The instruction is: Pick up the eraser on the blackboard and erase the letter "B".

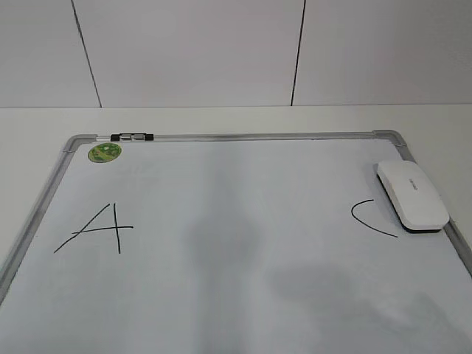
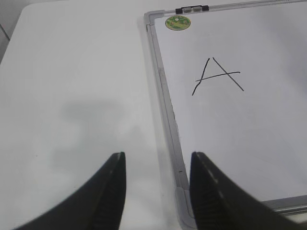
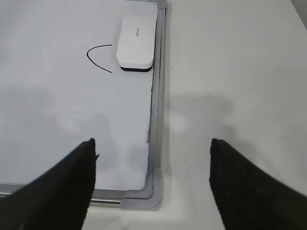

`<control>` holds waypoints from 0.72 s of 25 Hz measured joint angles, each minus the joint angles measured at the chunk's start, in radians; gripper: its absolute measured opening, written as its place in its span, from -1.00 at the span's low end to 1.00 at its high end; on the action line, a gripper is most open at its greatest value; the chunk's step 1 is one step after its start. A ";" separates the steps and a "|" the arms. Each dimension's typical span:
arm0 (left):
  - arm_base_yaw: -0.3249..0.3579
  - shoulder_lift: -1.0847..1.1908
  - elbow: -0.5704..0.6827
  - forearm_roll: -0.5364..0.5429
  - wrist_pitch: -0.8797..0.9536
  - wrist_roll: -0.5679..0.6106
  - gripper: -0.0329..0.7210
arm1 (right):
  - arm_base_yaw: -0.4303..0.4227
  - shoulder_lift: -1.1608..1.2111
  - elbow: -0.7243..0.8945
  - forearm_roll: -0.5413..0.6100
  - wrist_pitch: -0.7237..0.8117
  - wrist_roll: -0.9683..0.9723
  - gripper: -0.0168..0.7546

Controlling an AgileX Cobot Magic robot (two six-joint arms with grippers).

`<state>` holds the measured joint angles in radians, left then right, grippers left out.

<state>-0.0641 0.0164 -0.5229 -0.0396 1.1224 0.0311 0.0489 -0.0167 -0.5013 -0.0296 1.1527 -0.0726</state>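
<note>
One large white dry-erase board with a silver-grey frame (image 1: 243, 136) is lying ahead of both pincers. One white rounded plastic eraser (image 1: 411, 196) is sitting on it, beyond the right pincer (image 3: 152, 184). Two black hand-drawn letters are showing, an "A" (image 1: 99, 230) and a "C" (image 1: 369, 218). One round green sticker (image 1: 104, 153) is sitting beyond the left pincer (image 2: 157, 189).

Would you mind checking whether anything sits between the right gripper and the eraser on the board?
Nothing visible does. In the right wrist view the open right gripper hangs over the blackboard's near right corner, and only bare board and frame lie between it and the eraser, beside the "C".
</note>
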 joint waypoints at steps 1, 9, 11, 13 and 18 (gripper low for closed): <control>0.000 0.000 0.000 0.000 0.000 0.000 -0.04 | 0.000 0.000 0.000 0.000 -0.002 0.000 0.57; 0.000 0.000 0.000 0.000 -0.002 0.000 -0.04 | 0.000 0.000 0.000 0.000 -0.002 0.000 0.56; 0.000 -0.002 0.000 0.000 -0.003 0.000 -0.05 | 0.000 0.000 0.000 0.000 -0.002 0.000 0.56; 0.000 -0.005 0.000 0.000 -0.004 0.000 -0.08 | 0.000 0.000 0.000 0.000 -0.002 0.000 0.56; 0.000 -0.005 0.000 0.000 -0.007 0.000 -0.18 | 0.000 0.000 0.000 -0.002 -0.005 0.000 0.56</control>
<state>-0.0641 0.0114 -0.5229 -0.0396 1.1158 0.0311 0.0489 -0.0167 -0.5013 -0.0316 1.1481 -0.0726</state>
